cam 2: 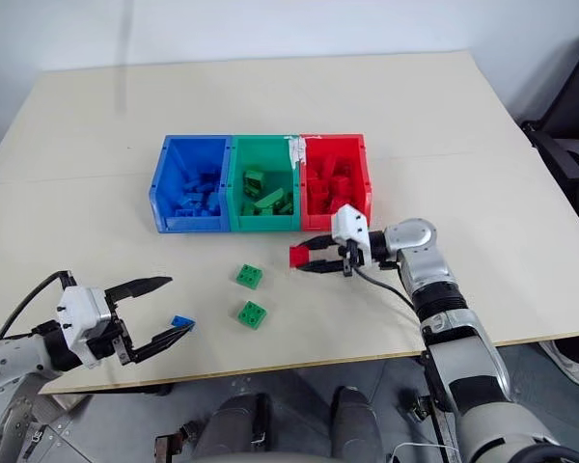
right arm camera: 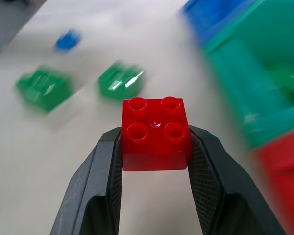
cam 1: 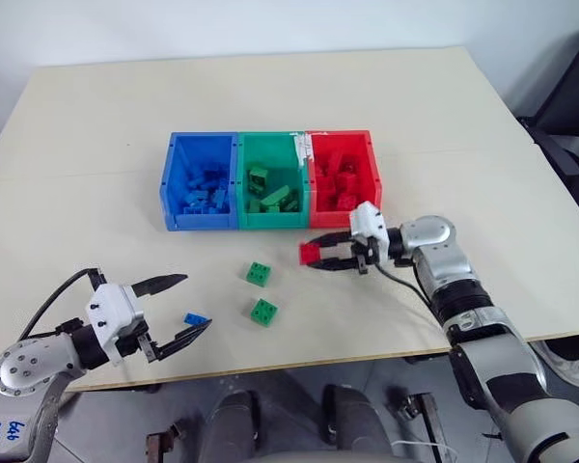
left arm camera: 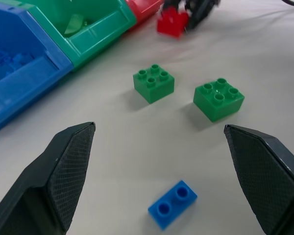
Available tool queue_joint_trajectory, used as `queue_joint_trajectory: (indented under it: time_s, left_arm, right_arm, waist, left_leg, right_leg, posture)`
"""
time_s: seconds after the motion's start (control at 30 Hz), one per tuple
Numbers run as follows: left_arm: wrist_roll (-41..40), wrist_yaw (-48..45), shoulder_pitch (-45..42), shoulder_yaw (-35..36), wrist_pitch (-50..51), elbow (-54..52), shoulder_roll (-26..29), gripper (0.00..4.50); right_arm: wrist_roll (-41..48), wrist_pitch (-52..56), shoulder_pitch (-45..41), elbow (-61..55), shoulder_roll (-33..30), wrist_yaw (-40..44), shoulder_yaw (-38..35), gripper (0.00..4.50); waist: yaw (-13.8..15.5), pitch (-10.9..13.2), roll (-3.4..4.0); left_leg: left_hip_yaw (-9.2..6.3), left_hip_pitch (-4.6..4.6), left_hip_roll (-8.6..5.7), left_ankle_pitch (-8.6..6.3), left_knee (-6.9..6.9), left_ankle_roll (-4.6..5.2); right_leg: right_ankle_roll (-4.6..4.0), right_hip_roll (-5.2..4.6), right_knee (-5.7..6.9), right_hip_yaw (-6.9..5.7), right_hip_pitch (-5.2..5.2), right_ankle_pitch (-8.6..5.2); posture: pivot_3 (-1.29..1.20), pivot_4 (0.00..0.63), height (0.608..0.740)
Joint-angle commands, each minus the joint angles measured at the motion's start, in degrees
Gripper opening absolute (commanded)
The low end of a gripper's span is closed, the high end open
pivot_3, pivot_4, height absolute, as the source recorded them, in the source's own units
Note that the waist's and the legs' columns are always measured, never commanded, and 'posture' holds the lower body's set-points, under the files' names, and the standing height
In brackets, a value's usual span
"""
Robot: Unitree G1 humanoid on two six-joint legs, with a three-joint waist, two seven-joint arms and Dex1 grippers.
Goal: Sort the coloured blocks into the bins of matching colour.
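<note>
Red brick sits clamped in the right gripper, arm reaching sideways just short of the red bin. Left gripper hovers low, fingers apart, blue brick between its tips.

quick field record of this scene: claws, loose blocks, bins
right claw: shut on a red block, just in front of the bins
left claw: open, empty, fingers either side of the blue block
loose on table: two green blocks and the blue block
bins: blue bin, green bin, red bin, joined in a row, each already holding bricks of its colour
</note>
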Motion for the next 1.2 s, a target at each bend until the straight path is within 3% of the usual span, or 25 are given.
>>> queue_joint_trajectory:
  time_s: [0.03, 0.2, 0.3, 0.33, 0.47, 0.57, 0.7, 0.87, 1.07, 1.2]
  left_arm:
    - [-0.9, 0.55, -1.2, -0.12, 0.2, -0.43, -0.29, 4.5]
    - [-2.11, 1.8, -3.29, -0.06, 1.7, -0.6, -0.92, 4.5]
    - [-3.55, 2.68, -3.52, 0.55, 3.44, -2.01, -1.23, 4.5]
    - [-3.49, 2.52, -3.28, 0.61, 3.57, -2.26, -1.05, 4.5]
    - [-3.43, 1.82, -2.49, 1.12, 3.88, -2.06, -0.5, 4.5]
    - [-3.49, 1.25, -2.41, 2.04, 3.82, -0.8, 0.07, 4.5]
    - [-2.73, -0.61, -1.95, 2.54, 2.77, 2.09, 0.84, 4.5]
    - [-0.6, -2.28, -1.4, 3.88, -1.18, 7.44, 1.16, 4.5]
    - [-0.78, -6.94, 0.56, 5.99, -4.5, 12.26, 3.25, 4.5]
    - [-2.26, -10.57, 2.0, 7.01, -3.97, 13.14, 5.69, 4.5]
  right_arm:
    - [2.54, 3.63, -4.4, -1.12, -1.57, -6.72, -5.52, 1.46]
    - [-4.14, -2.13, -13.83, 13.09, -3.53, -19.78, -7.02, 1.46]
    - [-5.63, -5.03, -17.37, 19.28, -3.84, -22.62, -7.53, 1.46]
    - [-6.06, -5.47, -17.79, 20.32, -3.93, -22.05, -7.19, 2.18]
    - [-6.94, -8.58, -18.16, 22.63, -4.17, -21.63, -7.35, 3.42]
    - [-4.67, -8.58, -15.5, 19.74, -6.25, -14.22, -8.08, 4.4]
    - [0.43, -6.54, -6.96, 8.75, -10.91, -2.2, -9.19, 4.45]
    - [8.11, 1.25, 9.33, -10.81, -16.85, 3.84, -12.28, 4.45]
    - [13.03, 4.94, 27.0, -25.81, -22.78, 6.78, -15.11, 4.45]
    - [17.8, 13.31, 32.55, -34.88, -23.16, 2.07, -16.58, 4.45]
  waist:
    - [-0.02, 0.0, 0.0]
    - [-0.18, -0.01, -0.01]
    - [-0.19, -0.01, -0.01]
    - [-0.21, -0.01, -0.01]
    - [-0.26, -0.01, -0.01]
    - [-0.22, -0.01, -0.01]
    - [0.39, -0.01, -0.01]
    - [0.33, -0.01, -0.01]
    - [0.12, -0.01, -0.01]
    - [0.06, -0.01, -0.01]
  left_leg:
    - [0.0, 0.0, 0.0, 0.0, 0.0, 0.0]
    - [0.18, -0.09, 0.0, 0.01, -0.04, -0.01]
    - [0.35, -0.21, 0.02, 0.0, -0.1, -0.02]
    - [0.37, -0.3, 0.02, 0.0, -0.09, -0.02]
    - [0.41, -0.42, 0.02, 0.0, -0.06, 0.0]
    - [0.41, -0.43, 0.02, 0.0, -0.02, 0.0]
    - [0.31, -0.5, 0.01, -0.04, 0.06, 0.06]
    - [0.26, -0.62, -0.02, -0.06, 0.15, 0.1]
    - [0.3, -0.59, 0.0, -0.07, 0.27, 0.1]
    - [0.32, -0.54, 0.05, -0.09, 0.32, 0.08]
  right_leg:
    - [0.0, 0.0, 0.0, 0.0, 0.0, 0.0]
    - [-0.03, -0.01, 0.1, 0.08, -0.28, -0.01]
    - [-0.04, -0.03, 0.15, 0.09, -0.49, -0.02]
    - [-0.04, -0.02, 0.14, 0.09, -0.56, -0.02]
    - [-0.03, -0.03, 0.11, 0.09, -0.64, -0.02]
    - [-0.03, -0.02, 0.11, 0.08, -0.65, -0.02]
    - [-0.02, -0.02, 0.09, 0.03, -0.6, -0.01]
    - [0.03, -0.03, 0.05, -0.02, -0.62, 0.02]
    - [0.04, -0.03, 0.09, -0.04, -0.6, 0.02]
    - [0.04, -0.02, 0.07, -0.02, -0.61, 0.02]
  posture:
    - [0.0, 0.15, 0.74]
    - [0.0, 0.15, 0.74]
    - [0.0, 0.15, 0.74]
    - [0.0, 0.15, 0.74]
    - [0.0, 0.15, 0.74]
    - [0.0, 0.15, 0.74]
    - [0.0, 0.15, 0.74]
    - [0.0, 0.15, 0.74]
    - [0.0, 0.15, 0.74]
    - [0.0, 0.15, 0.74]
